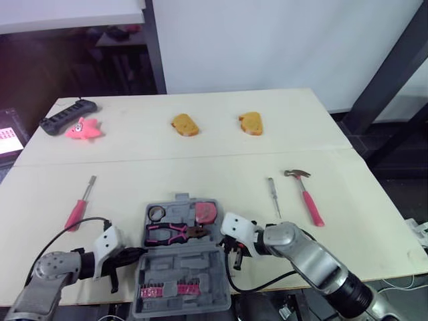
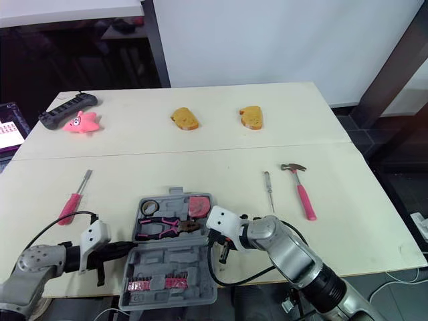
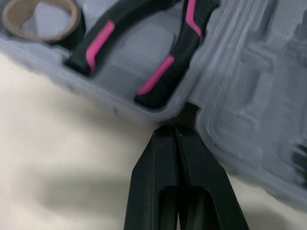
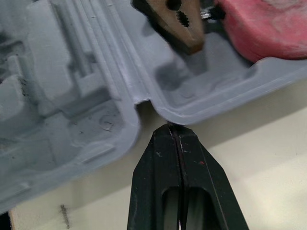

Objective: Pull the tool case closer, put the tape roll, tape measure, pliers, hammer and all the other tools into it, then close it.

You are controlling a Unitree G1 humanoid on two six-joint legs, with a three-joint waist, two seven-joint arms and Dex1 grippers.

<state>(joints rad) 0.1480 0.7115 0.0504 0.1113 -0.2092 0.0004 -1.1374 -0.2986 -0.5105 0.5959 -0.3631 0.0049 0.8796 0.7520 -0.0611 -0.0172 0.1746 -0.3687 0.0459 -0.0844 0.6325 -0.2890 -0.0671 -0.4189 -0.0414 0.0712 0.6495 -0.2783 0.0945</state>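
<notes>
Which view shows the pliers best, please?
The left eye view: the whole pliers lie in the tool case. Right eye view matches; left wrist view catches their handles, right wrist view their nose.

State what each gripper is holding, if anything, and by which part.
Nothing is held. The left gripper and right gripper are both shut with nothing between the fingers, tips at the hinge ends of the open tool case.

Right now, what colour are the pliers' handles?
Black with pink stripes; pliers show best in left wrist view.
</notes>
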